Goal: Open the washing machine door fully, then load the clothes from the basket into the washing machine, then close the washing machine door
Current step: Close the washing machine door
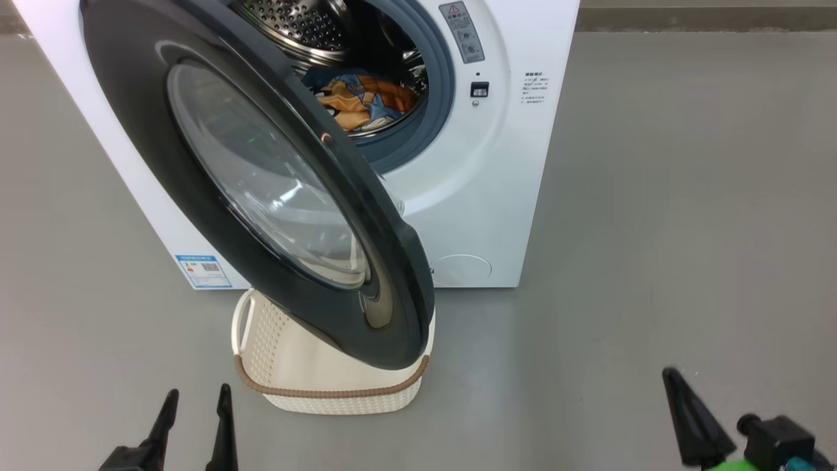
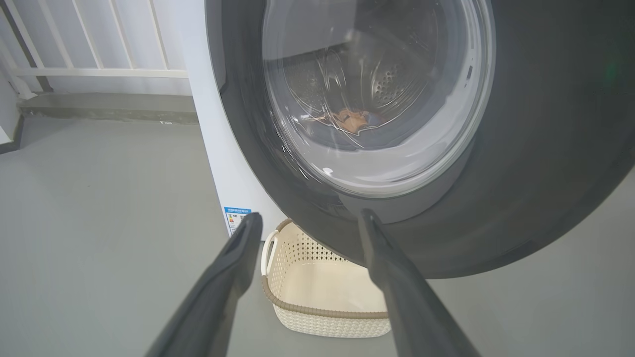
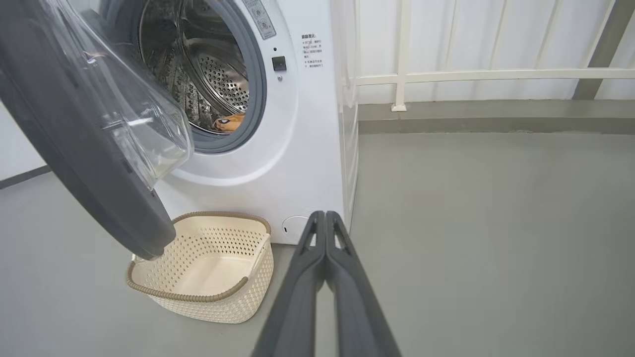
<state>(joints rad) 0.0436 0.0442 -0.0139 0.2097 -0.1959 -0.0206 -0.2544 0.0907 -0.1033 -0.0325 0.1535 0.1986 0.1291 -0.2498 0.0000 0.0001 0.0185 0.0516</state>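
The white washing machine (image 1: 497,196) stands ahead with its black-rimmed door (image 1: 196,216) swung partly open, hanging over the basket (image 1: 327,392). Orange and blue clothes (image 1: 363,101) lie inside the steel drum, also seen as clothes (image 3: 229,122) in the right wrist view. The cream basket (image 3: 203,270) sits on the floor below the door with nothing in it. My left gripper (image 1: 196,396) is open at the lower left, short of the basket (image 2: 322,292) and door (image 2: 521,198). My right gripper (image 3: 325,215) is shut on nothing, out to the right of the machine.
Grey floor (image 1: 686,229) spreads to the right and left of the machine. A white railing (image 3: 471,77) and a low kerb run along the back wall. A blue label (image 1: 204,270) marks the machine's lower left corner.
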